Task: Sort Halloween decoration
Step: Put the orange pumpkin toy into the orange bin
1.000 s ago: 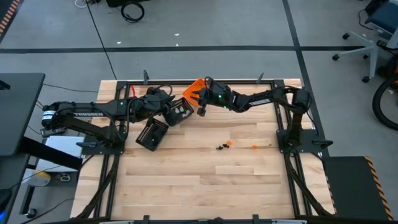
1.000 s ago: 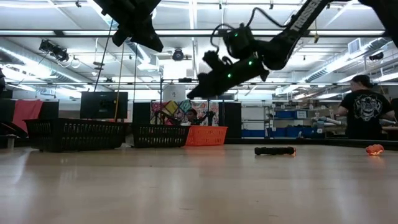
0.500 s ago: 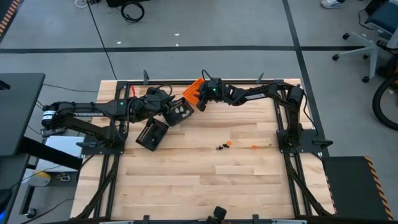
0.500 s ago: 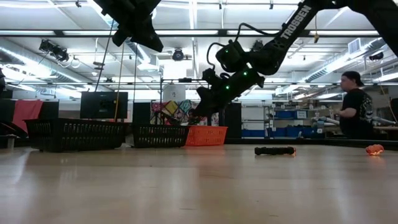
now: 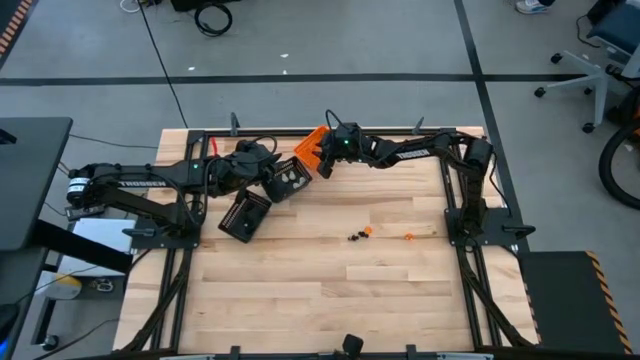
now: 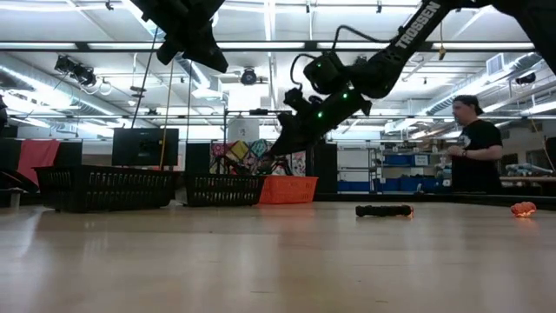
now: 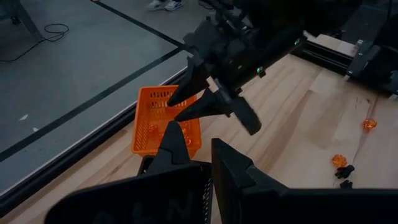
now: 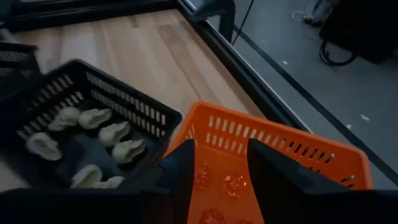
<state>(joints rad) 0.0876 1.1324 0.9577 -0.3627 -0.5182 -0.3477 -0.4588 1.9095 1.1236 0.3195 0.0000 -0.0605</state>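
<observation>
The right gripper (image 7: 186, 102) hangs with its fingers (image 8: 273, 171) parted over the orange tray (image 5: 310, 144) at the back edge of the bench (image 5: 330, 280), and nothing shows between them; through the gap several small orange pieces (image 8: 235, 184) lie on the tray floor. I judge that an orange piece is just being let go into its tray, so this is the drop-off end of one sorting round. Just beside the orange tray sits a black tray (image 8: 74, 93) holding whitish skull-like trinkets (image 8: 115, 132), and a second black tray (image 5: 246, 215) lies a little nearer the front on the left. The left gripper (image 5: 262, 160) waits above that first black tray with its fingers (image 7: 180, 152) closed on nothing that can be seen. The Halloween decoration is thus partly sorted: well apart from the trays, near the middle of the bench, a few loose pieces (image 5: 359, 235) remain, black and orange together, with one more orange piece (image 5: 408, 237) off toward the right arm's base. The next move, as I read it, calls for the right arm to lift clear of the tray wall, swing back to that cluster and come down on a single trinket, which are tiny and lie close together, so picking one cleanly needs care.
</observation>
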